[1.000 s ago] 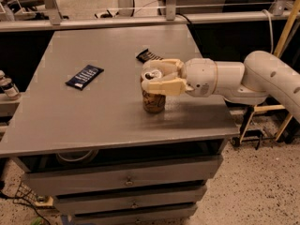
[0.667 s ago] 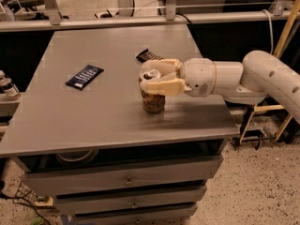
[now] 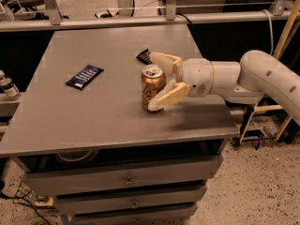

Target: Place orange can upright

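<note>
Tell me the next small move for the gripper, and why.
Probably draw the gripper straight back along its arm, away from the orange can. The can stands upright on the grey table, lid up, and the fingers are spread, one behind it and one in front. A straight retreat should be least likely to knock it over.

workshop lab: gripper (image 3: 152, 82) over grey drawer bench (image 3: 93, 118)
</note>
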Available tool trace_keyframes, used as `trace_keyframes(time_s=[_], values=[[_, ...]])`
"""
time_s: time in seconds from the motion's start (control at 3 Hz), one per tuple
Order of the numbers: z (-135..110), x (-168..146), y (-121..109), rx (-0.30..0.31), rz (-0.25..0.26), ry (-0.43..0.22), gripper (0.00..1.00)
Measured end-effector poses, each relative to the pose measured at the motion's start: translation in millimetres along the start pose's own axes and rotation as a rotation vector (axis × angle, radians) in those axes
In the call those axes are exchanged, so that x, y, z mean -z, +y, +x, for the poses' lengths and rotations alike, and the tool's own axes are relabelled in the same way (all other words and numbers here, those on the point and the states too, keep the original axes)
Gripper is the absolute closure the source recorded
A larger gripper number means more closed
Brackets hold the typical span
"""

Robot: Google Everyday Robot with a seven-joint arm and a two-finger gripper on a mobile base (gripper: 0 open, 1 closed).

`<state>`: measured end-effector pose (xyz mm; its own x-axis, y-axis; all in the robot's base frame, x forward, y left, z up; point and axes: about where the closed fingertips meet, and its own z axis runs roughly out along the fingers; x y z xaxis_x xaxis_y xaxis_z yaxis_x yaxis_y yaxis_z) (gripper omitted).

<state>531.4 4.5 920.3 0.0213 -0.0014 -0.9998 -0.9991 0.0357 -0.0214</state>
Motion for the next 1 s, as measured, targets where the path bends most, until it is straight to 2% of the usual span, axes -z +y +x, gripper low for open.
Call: trace_keyframes(time_s=[0.67,1.0], values=[[0,6,-2,-0.003,-0.013,0.013,0.0],[1,37,-8,-0.009,0.005,0.086,0.0]])
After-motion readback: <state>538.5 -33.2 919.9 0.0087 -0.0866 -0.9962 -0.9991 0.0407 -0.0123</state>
